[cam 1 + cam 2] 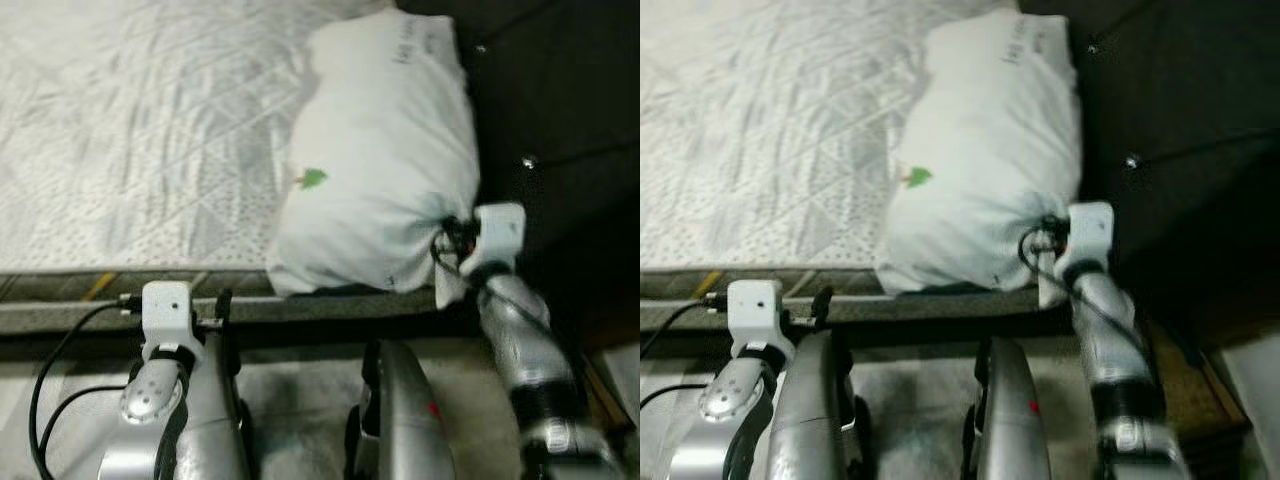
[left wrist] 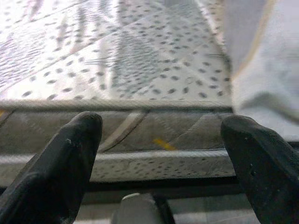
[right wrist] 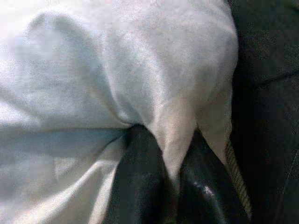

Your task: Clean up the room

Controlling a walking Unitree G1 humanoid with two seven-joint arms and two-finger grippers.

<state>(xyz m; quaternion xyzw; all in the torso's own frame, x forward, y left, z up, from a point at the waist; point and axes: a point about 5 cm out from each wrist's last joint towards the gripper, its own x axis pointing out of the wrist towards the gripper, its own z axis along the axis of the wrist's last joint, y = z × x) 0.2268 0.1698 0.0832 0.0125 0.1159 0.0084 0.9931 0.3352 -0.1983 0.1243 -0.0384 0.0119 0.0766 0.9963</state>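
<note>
Two grippers: right gripper (image 3: pixel 175 186) is pinched on a corner fold of the white pillow (image 1: pixel 380 150), which stretches ahead of it across the mattress (image 1: pixel 130 130), likely to drag it straight. Left gripper (image 2: pixel 161 163) spread wide, empty, facing the mattress edge.

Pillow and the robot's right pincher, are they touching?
Touching. The right wrist view shows the right gripper with a fold of the white pillow pinched between its black fingers.

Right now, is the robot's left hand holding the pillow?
No, the left gripper is open by the mattress edge; the right gripper pinches the white pillow.
</note>
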